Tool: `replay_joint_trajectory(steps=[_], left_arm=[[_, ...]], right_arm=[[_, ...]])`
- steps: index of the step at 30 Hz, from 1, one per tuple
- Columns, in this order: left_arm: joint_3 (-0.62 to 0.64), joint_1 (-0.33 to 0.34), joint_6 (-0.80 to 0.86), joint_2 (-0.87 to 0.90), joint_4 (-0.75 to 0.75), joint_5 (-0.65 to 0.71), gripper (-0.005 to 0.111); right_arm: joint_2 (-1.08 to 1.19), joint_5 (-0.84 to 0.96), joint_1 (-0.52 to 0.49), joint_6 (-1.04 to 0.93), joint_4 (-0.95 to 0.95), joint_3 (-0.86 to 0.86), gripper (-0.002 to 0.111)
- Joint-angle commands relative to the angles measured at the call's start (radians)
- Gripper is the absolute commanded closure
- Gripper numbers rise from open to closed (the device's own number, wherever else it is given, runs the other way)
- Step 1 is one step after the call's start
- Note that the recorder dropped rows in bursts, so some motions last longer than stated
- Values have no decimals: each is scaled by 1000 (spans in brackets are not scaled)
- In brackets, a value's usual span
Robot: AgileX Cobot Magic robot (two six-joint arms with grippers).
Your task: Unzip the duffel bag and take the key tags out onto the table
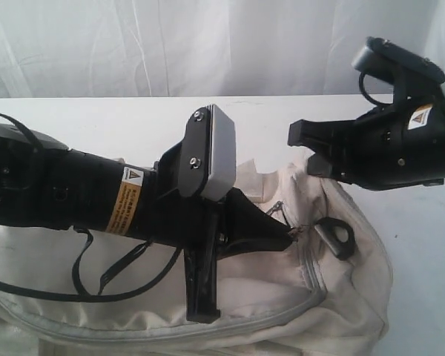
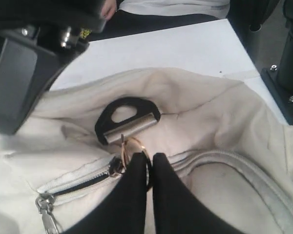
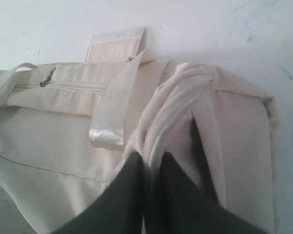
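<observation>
A white curtain (image 1: 170, 44) is filling the frame's top above the white worktop (image 1: 96, 119). The left gripper (image 2: 147, 163) is pinching the zipper ring (image 2: 136, 146) on the duffel bag (image 2: 210, 112); the right gripper (image 3: 151, 161) is opening around its fabric.

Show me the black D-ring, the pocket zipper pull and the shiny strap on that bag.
black D-ring (image 2: 129, 128): left wrist view, on its grey bar.
pocket zipper pull (image 3: 48, 77): right wrist view, on the dangling tab.
shiny strap (image 3: 110, 122): right wrist view, on its glossy end.
</observation>
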Motion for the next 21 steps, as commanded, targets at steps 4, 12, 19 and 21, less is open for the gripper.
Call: replay_joint_trajectory(steps=[4, 12, 19, 21], left_arm=[[-4, -17, 28, -17, 35, 139, 107], [-4, -17, 72, -17, 35, 304, 107], [-4, -17, 108, -17, 37, 333, 107], [-4, -17, 108, -17, 37, 333, 107]], right_arm=[[-81, 3, -70, 4, -56, -52, 68], [-124, 68, -70, -403, -286, -52, 46], [-127, 85, -65, -711, -318, -52, 50], [-127, 121, -57, -845, -275, -52, 53]])
